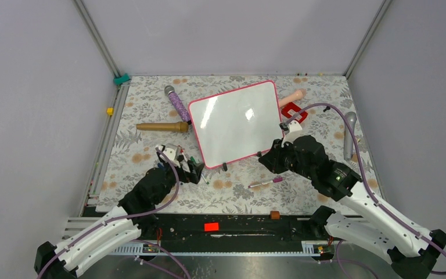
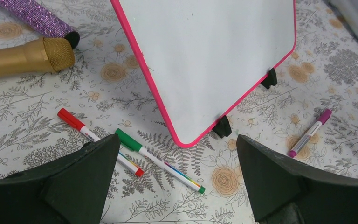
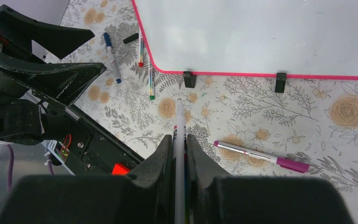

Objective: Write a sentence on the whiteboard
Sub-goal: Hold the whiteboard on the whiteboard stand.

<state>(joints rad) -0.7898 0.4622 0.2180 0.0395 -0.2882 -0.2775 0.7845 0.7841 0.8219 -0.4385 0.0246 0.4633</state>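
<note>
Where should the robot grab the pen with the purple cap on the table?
Grab the white plastic pen with the purple cap at the middle of its barrel, coming straight down, closing across its thin width. It lies flat on the flowered tablecloth with free space along both long sides. The left pincer is open; the right pincer is shut on a thin white marker.

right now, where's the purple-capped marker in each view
Top external: purple-capped marker lies low centre, between the arms, below the whiteboard.
Left wrist: right side, mid-height.
Right wrist: lower right of centre.
Shared landmark: the whiteboard's black feet, close by the marker in every view.
</note>
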